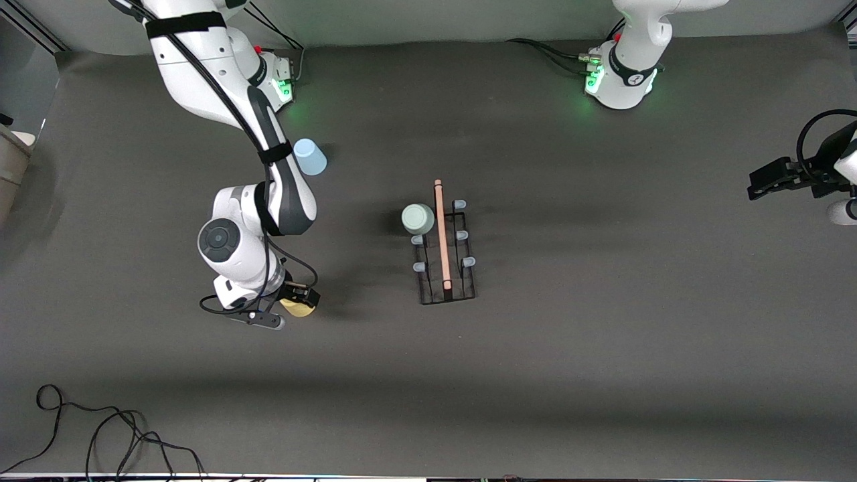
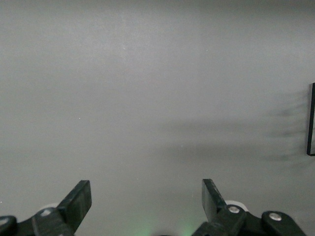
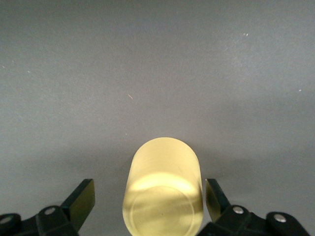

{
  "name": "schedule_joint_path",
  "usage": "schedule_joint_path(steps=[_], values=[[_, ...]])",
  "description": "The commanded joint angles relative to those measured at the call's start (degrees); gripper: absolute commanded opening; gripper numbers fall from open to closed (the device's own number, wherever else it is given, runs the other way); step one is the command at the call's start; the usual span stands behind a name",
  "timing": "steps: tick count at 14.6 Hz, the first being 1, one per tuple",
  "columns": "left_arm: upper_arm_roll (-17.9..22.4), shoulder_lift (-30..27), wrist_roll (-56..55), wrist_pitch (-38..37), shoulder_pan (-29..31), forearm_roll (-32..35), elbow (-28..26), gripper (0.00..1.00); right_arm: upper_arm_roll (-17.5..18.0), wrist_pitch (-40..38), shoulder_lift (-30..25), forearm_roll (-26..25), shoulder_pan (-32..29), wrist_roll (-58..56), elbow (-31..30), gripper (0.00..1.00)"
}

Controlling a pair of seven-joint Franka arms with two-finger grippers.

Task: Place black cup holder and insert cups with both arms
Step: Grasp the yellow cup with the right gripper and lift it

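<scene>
Yellow cup (image 3: pixel 164 189) sits between the right gripper's (image 3: pixel 147 201) spread fingers (image 3: pixel 81 200).

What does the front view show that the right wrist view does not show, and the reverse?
Only the front view shows the black cup holder with the pale green cup on one of its pegs, the pale blue cup nearer the right arm's base, and the left hand waiting toward the left arm's end of the table. Only the right wrist view shows the right hand open, its fingers either side of the yellow cup. Both show that yellow cup and the dark table.
</scene>
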Motion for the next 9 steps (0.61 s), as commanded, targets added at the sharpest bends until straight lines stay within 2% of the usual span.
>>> schedule_joint_path(steps=[1, 2, 3, 4, 6, 9], values=[[-0.2, -0.27, 0.79, 0.45, 0.14, 0.1, -0.21, 1.0, -0.46, 1.26, 0.06, 1.76, 0.69, -1.81, -0.83, 0.7], [-0.2, -0.18, 0.79, 0.54, 0.05, 0.1, -0.21, 1.0, -0.46, 1.17, -0.11, 1.76, 0.69, -2.59, -0.75, 0.39], [-0.2, -0.18, 0.79, 0.72, 0.05, 0.1, -0.21, 1.0, -0.46, 0.91, -0.55, 1.85, 0.69, -2.95, -0.75, 0.17], [-0.2, -0.18, 0.79, 0.72, 0.05, 0.18, -0.21, 1.0, -0.46, 0.47, -1.25, 1.76, 0.69, -2.95, -0.66, 0.07], [-0.2, 0.17, 0.79, 0.81, -0.12, 0.53, -0.21, 1.0, -0.55, -1.19, -3.45, 1.85, 0.69, -2.34, -0.13, 0.04], [-0.28, 0.52, 0.79, 0.81, -0.13, 0.62, -0.21, 1.0, -0.55, -9.87, -7.05, 1.85, 0.78, 0.19, 3.63, 0.02]])
